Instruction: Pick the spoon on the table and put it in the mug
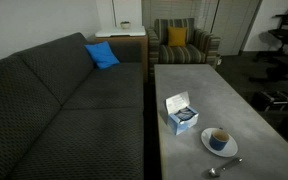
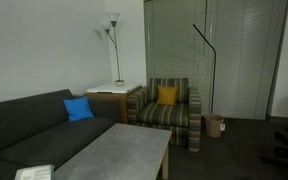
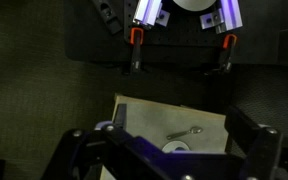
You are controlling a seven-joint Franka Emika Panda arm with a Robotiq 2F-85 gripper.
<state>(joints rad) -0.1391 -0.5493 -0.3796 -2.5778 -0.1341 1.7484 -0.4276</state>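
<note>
Pincer (image 3: pixel 176 118) in wrist view: fingers (image 3: pixel 117 118) wide apart, gripping nothing, high above grey worktop (image 3: pixel 144 112). Spoon (image 3: pixel 184 132) lies flat on worktop below the gap. In an exterior view, spoon (image 1: pixel 224 167) sits near worktop (image 1: pixel 184 85) end, just beside white saucer (image 1: pixel 206 146), not in mug. Dark blue mug (image 1: pixel 218 139) upright on saucer. White-and-blue box (image 1: pixel 181 112) near saucer. Dark sofa (image 1: pixel 64 100) alongside worktop, with blue cushion (image 1: pixel 102 55). Striped armchair (image 1: pixel 184 45) beyond far end. Pincer unseen in both exterior views.
</note>
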